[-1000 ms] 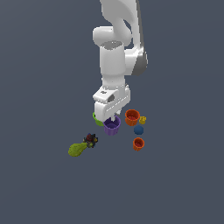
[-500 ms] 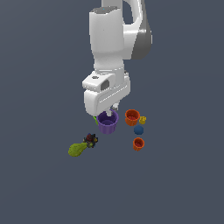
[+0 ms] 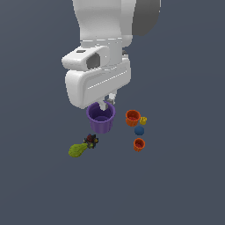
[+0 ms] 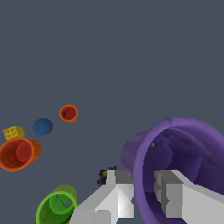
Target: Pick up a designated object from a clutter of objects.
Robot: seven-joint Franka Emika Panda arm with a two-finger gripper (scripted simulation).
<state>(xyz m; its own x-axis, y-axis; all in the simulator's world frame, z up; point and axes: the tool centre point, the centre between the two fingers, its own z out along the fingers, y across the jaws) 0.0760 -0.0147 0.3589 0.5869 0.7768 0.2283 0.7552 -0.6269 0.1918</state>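
Note:
The purple cup (image 3: pixel 101 117) (image 4: pixel 183 148) hangs above the floor, ribbed and flared at the rim. My gripper (image 3: pixel 107 103) (image 4: pixel 143 181) is shut on its rim, with one finger (image 4: pixel 119 188) outside the wall and the other inside the cup. The remaining clutter lies below on the floor. The large white hand hides the upper part of the cup's rim in the exterior view.
On the exterior view's right lie two orange cups (image 3: pixel 132 117) (image 3: pixel 139 144), a blue ball (image 3: pixel 139 131) and a yellow piece (image 3: pixel 143 120). A green pear shape (image 3: pixel 77 150) and a dark lump (image 3: pixel 91 140) lie lower left. The wrist view shows a green cup (image 4: pixel 57 205).
The arm has risen with the purple cup in its grip, so hand and cup look larger. The other items have stayed where they were.

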